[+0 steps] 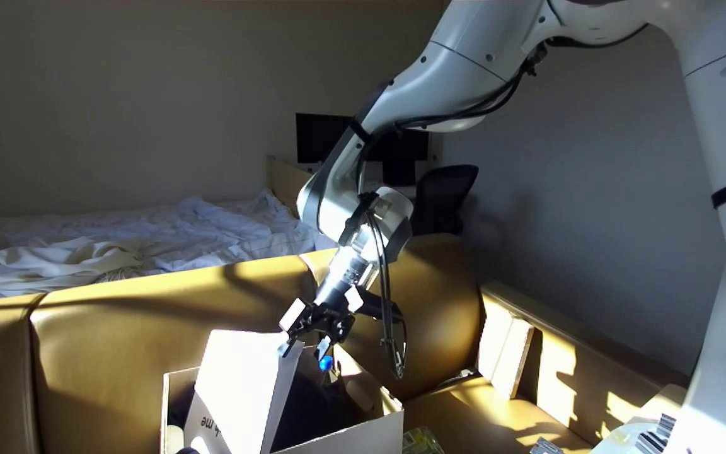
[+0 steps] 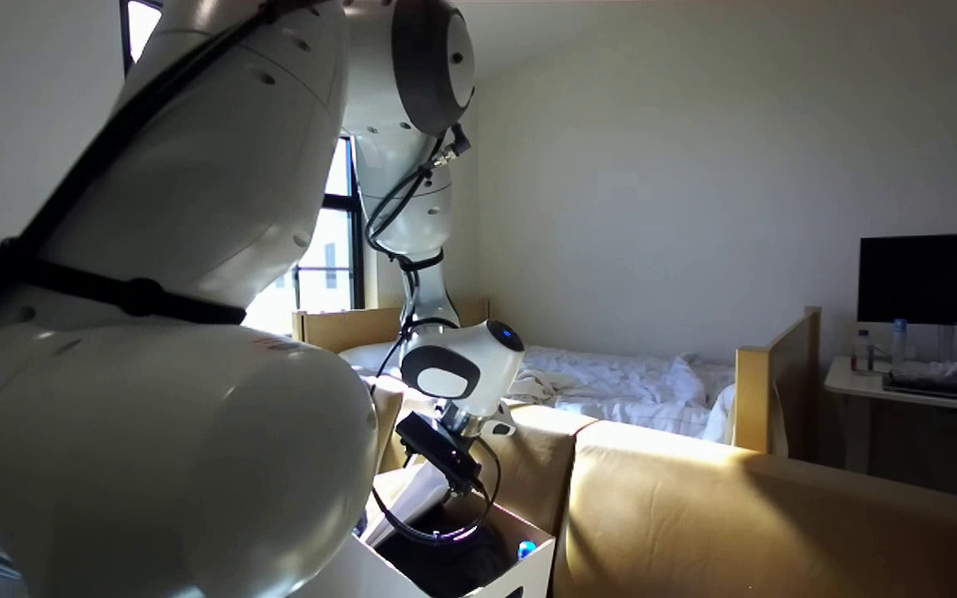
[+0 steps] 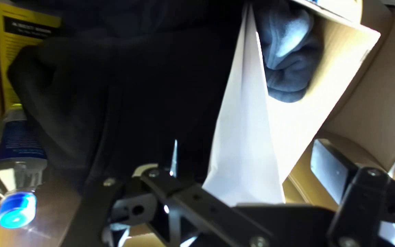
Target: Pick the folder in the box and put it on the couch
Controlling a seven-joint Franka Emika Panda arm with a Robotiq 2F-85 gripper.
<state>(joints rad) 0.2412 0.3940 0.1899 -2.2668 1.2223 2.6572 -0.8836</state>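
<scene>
White in colour, the folder (image 1: pixel 237 381) is located in the box (image 1: pixel 357 436). It stands on edge, tilted, with its upper part projecting above the box rim. Dark lettering is partly visible low on its face. The box is positioned just in front of the backrest of the couch (image 1: pixel 130 353); its underside is outside the frame.

The arm (image 1: pixel 445 82) extends over the box. The pincer (image 1: pixel 304 349) is located at the upper edge of the folder. Its fingers (image 3: pixel 327 171) are spread apart. In the wrist view, the folder appears between them, with a gap on the right of that view. Contact at the opposite finger cannot be determined.

Box contents, wrist view: dark cloth (image 3: pixel 149 85) occupies the space on one side of the folder; blue-grey cloth (image 3: pixel 288 65) lies on the opposite side, near the box wall. A clear bottle (image 3: pixel 21 140) with a blue cap (image 3: pixel 17 210) is beside the dark cloth, well apart from the folder. The cap also shows in both exterior views.

Behind the couch is a bed (image 1: pixel 212 227) with rumpled sheets. In an exterior view, a monitor (image 2: pixel 935 278) stands on a desk (image 2: pixel 852 378).
</scene>
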